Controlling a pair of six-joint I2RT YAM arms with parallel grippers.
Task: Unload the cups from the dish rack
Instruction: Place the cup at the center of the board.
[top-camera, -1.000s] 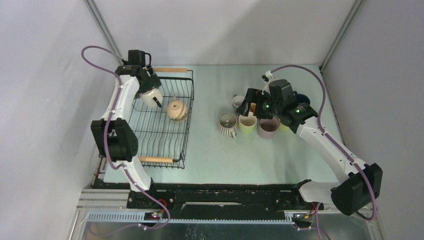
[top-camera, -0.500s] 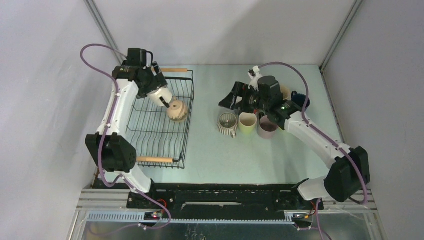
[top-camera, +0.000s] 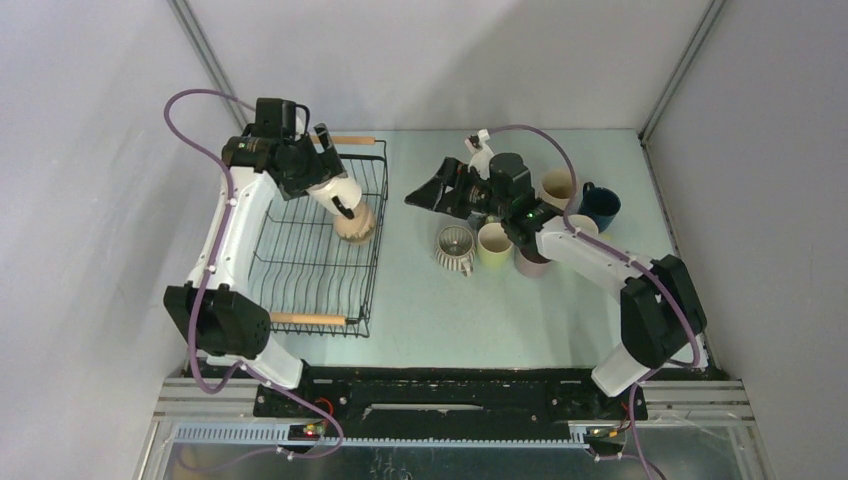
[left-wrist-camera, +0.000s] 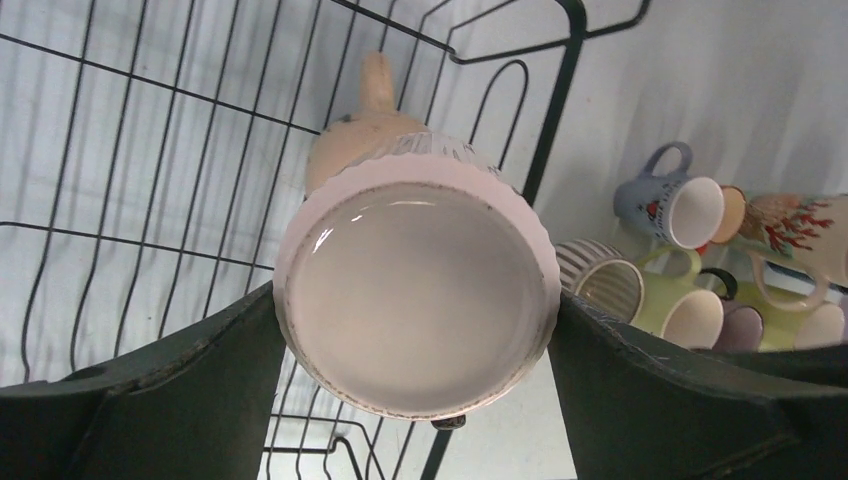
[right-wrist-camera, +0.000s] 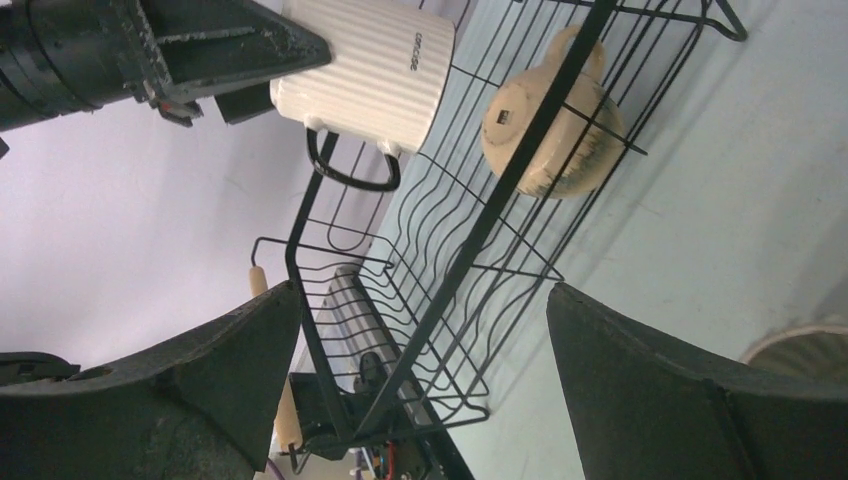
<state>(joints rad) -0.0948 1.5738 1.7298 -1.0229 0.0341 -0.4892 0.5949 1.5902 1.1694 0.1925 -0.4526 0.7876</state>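
There were two cups at the dish rack on the left of the table, and six more showing in the cluster to its right, where the right arm covered part of the group. Of those six I could pick out a striped cup, a yellow-green cup, a mauve cup, a cream cup, a dark blue cup and a pale rim between the last two. The rack had two wooden rod handles, one at its far end and one at its near end.

The left gripper was closed on the ribbed cream mug. Its two dark fingers pressed the mug's sides from left and right near the base. The mug hung over the far right part of the rack with its black handle pointing down. The tan cup stood upside down on the rack wires just beside and below it. In the right wrist view a gap showed between the two.

The right gripper hovered over bare table between the rack and the cluster. Its fingers were spread wide, held nothing and touched nothing.
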